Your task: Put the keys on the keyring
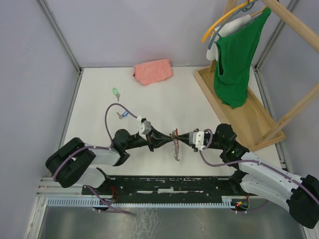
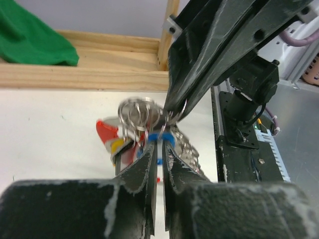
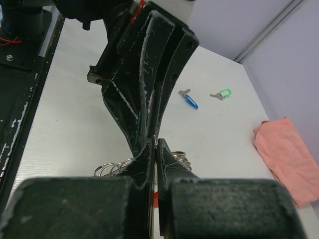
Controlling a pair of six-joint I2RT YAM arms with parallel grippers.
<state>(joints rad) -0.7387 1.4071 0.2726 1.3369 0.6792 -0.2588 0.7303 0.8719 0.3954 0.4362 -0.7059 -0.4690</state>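
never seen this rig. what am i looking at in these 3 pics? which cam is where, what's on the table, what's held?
Two robot arms are bolted at the near edge of a table. The wide picture looks down from above and behind them. The other two come from a camera on each wrist, looking along that arm's own fingers. Mid-table, the left tool and right tool meet tip to tip on a keyring bunch of metal rings and coloured tags. Both look pinched shut on it, the left on a blue part. Two loose keys lie farther back: a blue key and a green key. Also there: a pink cloth and a wooden rack holding a green garment.
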